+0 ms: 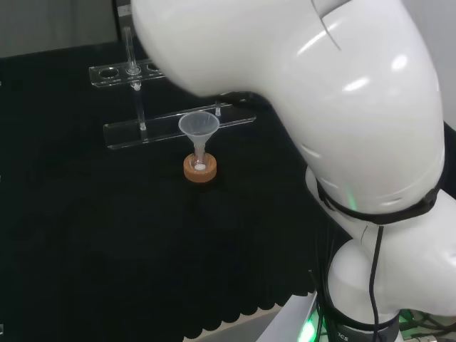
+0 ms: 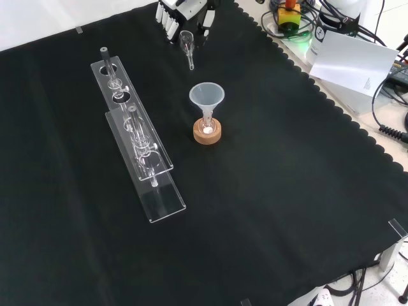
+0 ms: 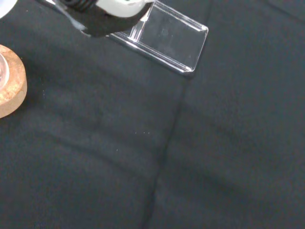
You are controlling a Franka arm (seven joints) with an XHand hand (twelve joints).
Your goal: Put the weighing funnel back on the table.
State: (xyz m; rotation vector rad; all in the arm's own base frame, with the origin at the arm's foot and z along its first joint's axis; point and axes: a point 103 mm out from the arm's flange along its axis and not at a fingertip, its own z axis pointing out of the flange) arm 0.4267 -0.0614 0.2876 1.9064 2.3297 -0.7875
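In the front view the hand (image 2: 185, 14) hangs at the top edge of the cloth, fingers and thumb pointing down. The weighing funnel (image 2: 187, 46), a small clear scoop with a short stem, is pinched by its wide end between fingers (image 2: 169, 24) and thumb (image 2: 206, 23). Its stem points down toward the cloth. I cannot tell whether the stem tip touches the cloth. A blurred black and white part of the hand (image 3: 102, 12) shows in the wrist view.
The big funnel (image 2: 206, 97) (image 1: 199, 127) stands in a small flask on a cork ring (image 2: 208, 134) (image 1: 200, 168) (image 3: 9, 86), just in front of the hand in the front view. A clear rack (image 2: 137, 137) (image 1: 178, 125) (image 3: 171, 40) with glass tubes lies to its left there.
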